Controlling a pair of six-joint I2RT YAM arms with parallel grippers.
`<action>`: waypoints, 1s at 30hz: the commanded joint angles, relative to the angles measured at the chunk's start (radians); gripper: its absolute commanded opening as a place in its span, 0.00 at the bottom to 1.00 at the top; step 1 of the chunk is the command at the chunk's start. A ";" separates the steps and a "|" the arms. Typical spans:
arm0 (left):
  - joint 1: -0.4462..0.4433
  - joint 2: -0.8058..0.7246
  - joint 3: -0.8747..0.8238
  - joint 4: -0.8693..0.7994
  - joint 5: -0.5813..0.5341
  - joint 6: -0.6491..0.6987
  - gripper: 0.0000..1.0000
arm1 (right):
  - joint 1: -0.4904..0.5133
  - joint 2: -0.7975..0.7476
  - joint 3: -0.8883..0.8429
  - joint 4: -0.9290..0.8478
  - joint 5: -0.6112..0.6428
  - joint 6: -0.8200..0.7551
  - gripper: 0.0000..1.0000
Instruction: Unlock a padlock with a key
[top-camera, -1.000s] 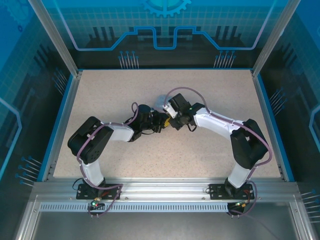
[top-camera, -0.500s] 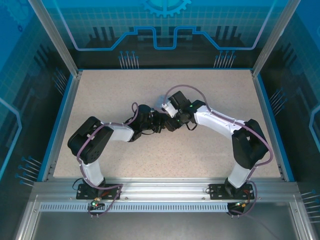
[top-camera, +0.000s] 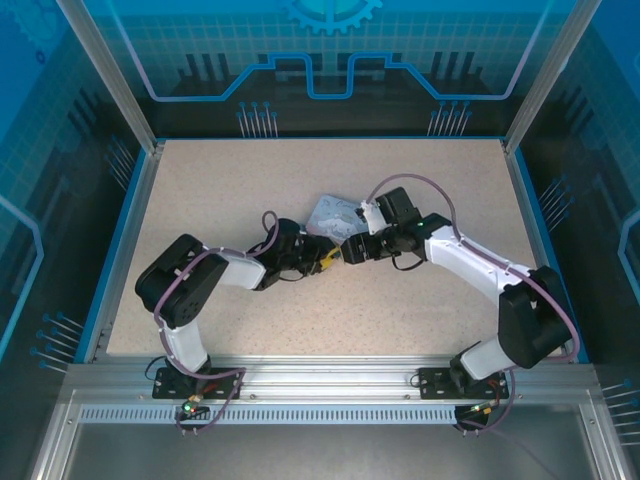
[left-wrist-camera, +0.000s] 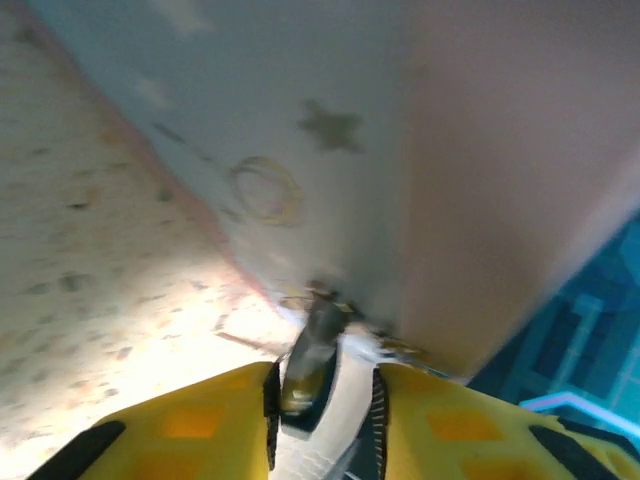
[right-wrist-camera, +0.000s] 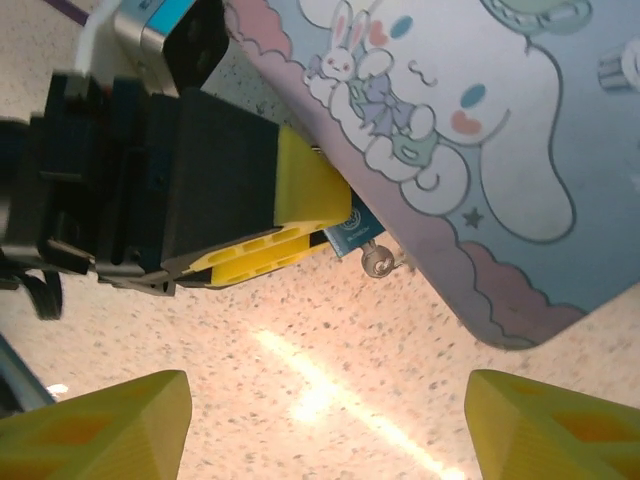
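Here, my right gripper (right-wrist-camera: 325, 425): wide, empty; left gripper (left-wrist-camera: 322, 400): narrow around the padlock (left-wrist-camera: 310, 360), hold uncertain; I cannot confirm it unlocked.

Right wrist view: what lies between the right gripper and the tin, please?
Right wrist view: bare speckled table, plus a small metal piece beside the tin.

padlock (left-wrist-camera: 308, 362) | small, dark, brass glint | upright | at tin (left-wrist-camera: 300, 120) edge

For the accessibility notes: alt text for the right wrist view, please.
The yellow-tipped left gripper sits at the edge of a cartoon-printed tin lying on the speckled table, where a small metal piece sticks out. The right gripper, below, stands wide open.
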 joint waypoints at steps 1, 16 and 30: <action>-0.004 -0.022 -0.028 0.013 0.001 0.063 0.44 | -0.004 -0.044 -0.048 0.097 -0.088 0.159 0.74; 0.000 -0.245 -0.129 -0.102 -0.077 0.181 0.94 | 0.017 -0.039 -0.224 0.347 -0.070 0.449 0.80; 0.059 -0.503 -0.060 -0.452 -0.243 0.371 0.99 | -0.009 0.128 -0.159 0.455 -0.045 0.559 0.80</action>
